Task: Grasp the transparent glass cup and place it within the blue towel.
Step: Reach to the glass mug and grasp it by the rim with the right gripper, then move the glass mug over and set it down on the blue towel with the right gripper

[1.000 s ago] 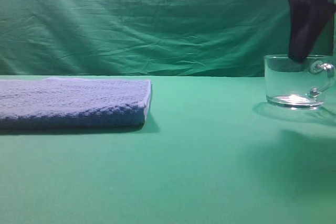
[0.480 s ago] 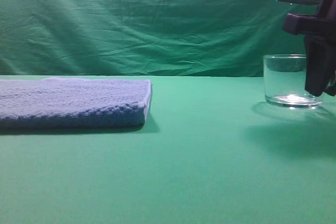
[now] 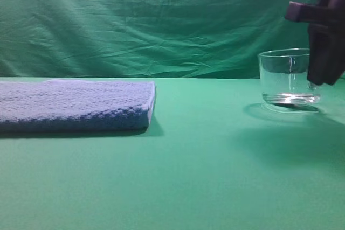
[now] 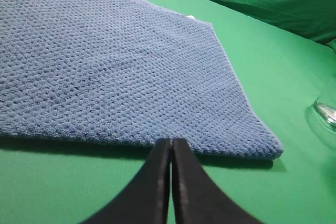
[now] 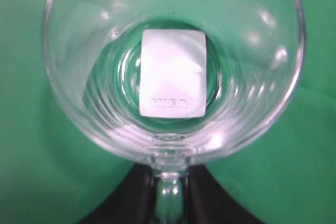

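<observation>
Bench (image 3: 205, 176): green cloth. Blue towel (image 3: 75, 106) lies flat at its left side. Transparent glass cup (image 3: 285, 76) is at far right, well apart from the towel, base apparently just clear of the cloth. Right hand (image 5: 169, 203) is clamped on the cup's handle (image 5: 169, 192). Left hand (image 4: 171, 153) is pressed together, holding nothing.

Risk: the smooth handle could swivel between the fingers, tilting the cup. Finger contact is mostly cut off.

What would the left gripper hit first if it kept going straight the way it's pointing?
Most likely the blue towel: the left gripper, jaws together, points at its near edge, though depth and height are unclear.
</observation>
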Robot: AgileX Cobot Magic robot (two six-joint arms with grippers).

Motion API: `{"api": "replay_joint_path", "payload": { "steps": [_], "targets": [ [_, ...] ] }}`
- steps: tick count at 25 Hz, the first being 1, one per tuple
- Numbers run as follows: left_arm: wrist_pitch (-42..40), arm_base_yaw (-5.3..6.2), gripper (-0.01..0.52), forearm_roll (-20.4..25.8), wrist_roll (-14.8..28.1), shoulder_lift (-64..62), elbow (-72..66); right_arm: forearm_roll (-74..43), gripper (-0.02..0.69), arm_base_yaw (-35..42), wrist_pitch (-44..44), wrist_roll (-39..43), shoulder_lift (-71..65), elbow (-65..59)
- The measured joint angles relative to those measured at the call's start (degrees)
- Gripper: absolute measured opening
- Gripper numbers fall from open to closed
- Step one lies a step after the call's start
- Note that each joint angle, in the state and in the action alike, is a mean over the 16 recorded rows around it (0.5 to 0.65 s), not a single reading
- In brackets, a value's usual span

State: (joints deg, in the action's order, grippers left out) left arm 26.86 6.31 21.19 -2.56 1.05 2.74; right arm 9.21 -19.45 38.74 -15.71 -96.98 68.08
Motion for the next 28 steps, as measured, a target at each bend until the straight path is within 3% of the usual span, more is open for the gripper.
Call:
{"api": "replay_joint_path", "payload": {
  "steps": [15,28],
  "targets": [
    [0.00,0.00,0.000,0.00,0.00,0.00,0.00,1.25,0.102,-22.00,1.95,0.06,-14.84,30.50],
    [0.00,0.00,0.000,0.00,0.00,0.00,0.00,3.90,0.102,-27.68,0.63,-2.47,-34.02,45.91]
  ]
}}
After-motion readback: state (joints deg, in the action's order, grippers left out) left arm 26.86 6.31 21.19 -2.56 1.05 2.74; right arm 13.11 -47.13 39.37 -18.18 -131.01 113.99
